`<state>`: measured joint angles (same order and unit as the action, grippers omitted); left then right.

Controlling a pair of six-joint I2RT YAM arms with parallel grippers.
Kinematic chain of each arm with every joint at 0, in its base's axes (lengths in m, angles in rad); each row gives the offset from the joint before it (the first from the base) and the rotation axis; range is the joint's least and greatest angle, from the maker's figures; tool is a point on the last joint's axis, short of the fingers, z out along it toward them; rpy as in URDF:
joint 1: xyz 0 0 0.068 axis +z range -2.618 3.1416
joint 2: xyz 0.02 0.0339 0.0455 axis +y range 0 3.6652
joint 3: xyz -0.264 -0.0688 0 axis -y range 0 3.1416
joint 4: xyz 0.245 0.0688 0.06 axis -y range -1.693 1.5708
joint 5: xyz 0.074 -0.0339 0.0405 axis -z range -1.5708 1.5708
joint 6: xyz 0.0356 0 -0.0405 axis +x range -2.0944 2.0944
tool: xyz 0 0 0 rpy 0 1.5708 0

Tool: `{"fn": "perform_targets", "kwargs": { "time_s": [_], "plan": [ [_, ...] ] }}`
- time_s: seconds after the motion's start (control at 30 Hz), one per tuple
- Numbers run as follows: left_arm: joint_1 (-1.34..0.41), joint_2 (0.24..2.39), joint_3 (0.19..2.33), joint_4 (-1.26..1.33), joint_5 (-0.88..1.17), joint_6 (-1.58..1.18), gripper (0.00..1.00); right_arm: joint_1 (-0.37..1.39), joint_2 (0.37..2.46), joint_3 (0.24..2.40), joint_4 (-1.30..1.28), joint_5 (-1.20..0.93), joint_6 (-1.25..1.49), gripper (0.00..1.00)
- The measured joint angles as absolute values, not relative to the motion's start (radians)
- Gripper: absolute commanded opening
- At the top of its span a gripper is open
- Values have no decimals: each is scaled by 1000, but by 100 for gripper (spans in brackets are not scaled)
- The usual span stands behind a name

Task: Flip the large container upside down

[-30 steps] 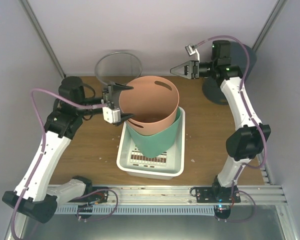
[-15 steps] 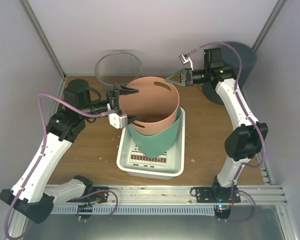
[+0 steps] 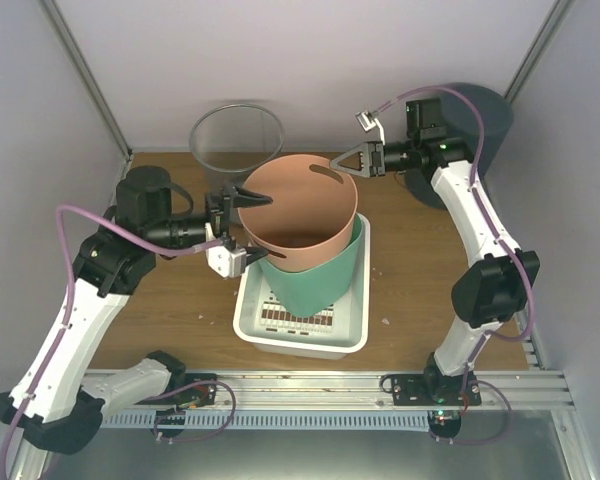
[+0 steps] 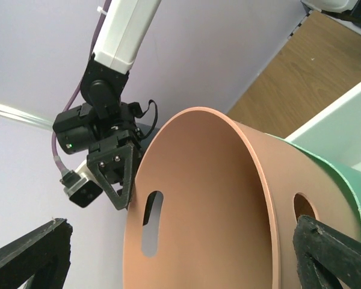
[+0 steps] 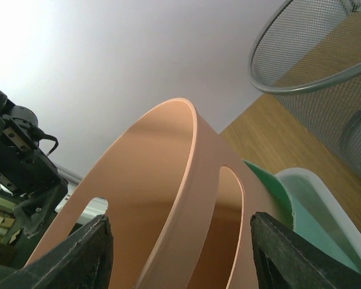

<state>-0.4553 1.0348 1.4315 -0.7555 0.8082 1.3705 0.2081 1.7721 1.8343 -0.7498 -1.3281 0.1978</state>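
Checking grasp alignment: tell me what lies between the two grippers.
Only the orange container, between the left gripper and right gripper, in the top view.

You are looking into a small booth closed in by pale lilac-grey panels: a back wall, a left wall and a right wall. Slim metal posts run up the two rear corners, one on the left and one on the right. The wooden tabletop is brown and matte, with a few pale specks on it. An aluminium rail runs along its near edge, with a dull metal sheet below that. Your light is soft and even, and shadows are faint. From the right wrist view, the wall glows brightest toward the upper left.
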Motion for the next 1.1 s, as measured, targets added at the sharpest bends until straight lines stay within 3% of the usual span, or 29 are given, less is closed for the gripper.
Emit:
{"fn": "perform_targets", "kwargs": {
  "time_s": [0.3,0.8,1.1],
  "plan": [
    [-458,1008,1396,-808,761,1432,99,218,1738,1794,-744,-1349,200,64],
    [-452,1092,1287,-751,685,1422,99,216,1488,1519,-553,-1385,332,64],
    [-332,1188,1322,-693,645,1418,99,217,1358,1380,-390,-1397,485,61]
  ]
}}
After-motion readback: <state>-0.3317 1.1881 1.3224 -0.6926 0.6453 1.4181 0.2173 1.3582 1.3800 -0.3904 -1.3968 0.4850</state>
